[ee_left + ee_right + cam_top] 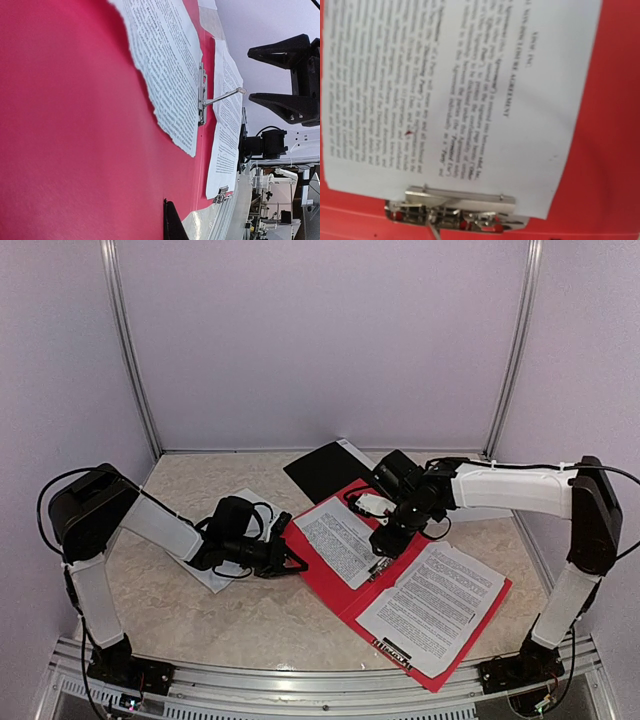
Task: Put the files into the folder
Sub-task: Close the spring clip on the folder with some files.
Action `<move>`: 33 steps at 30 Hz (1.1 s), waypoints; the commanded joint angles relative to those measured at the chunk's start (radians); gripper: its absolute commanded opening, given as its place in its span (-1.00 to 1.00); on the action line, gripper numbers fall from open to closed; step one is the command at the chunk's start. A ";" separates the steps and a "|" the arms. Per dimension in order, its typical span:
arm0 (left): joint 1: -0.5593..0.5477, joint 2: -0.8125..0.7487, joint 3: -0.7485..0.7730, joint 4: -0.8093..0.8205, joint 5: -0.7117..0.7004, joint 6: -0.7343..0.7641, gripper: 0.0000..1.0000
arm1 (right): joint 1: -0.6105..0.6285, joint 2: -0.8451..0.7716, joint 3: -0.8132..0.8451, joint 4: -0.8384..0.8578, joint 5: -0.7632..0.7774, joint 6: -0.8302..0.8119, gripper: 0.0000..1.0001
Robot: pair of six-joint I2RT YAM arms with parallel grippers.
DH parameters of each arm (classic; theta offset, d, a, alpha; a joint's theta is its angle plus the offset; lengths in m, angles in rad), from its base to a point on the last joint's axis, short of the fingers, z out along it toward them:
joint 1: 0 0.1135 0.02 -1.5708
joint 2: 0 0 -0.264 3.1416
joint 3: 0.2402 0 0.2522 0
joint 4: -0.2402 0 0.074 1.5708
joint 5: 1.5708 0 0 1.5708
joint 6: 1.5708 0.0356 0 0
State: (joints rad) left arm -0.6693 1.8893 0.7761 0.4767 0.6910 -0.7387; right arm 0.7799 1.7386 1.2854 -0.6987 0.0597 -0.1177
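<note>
Counter [200,620]: pale, marble-patterned, enclosed by plain walls, with both arm bases at its near edge.

Red folder [340,600]: lies open and flat at the centre of the counter, turned at an angle, its spine running from near left to far right.

Black folder [322,472]: closed, flat, just behind the red folder's far corner. A white sheet [362,453] shows at its far right edge.

Files: two printed sheets lie inside the open red folder. The left sheet [338,540] rests on the left half, with one short edge at the spine. The right sheet [432,605] rests on the right half and reaches the near edge. A third loose sheet [248,502] lies on the counter left of the red folder, partly under the left arm.

Left end effector [290,560]: low over the counter at the red folder's left edge, fingers pressed together. One dark fingertip [170,222] shows against the red cover. Whether it nips the cover cannot be told.

Right end effector [385,540]: above the spine, over the left sheet's edge. From the left wrist view its fingers stand spread with nothing between them.

Metal clip [455,212]: fixed along the spine, and the left sheet's edge sits at its bar. Its thin lever [225,95] stands raised off the folder.
</note>
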 commanded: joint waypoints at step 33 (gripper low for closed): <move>-0.010 -0.013 0.008 -0.058 -0.002 0.019 -1.00 | -0.006 -0.010 -0.086 -0.037 -0.005 0.098 -0.36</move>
State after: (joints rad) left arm -0.6697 1.8893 0.7761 0.4591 0.6838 -0.7357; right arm 0.7799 1.7058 1.2121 -0.7151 0.0563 -0.0273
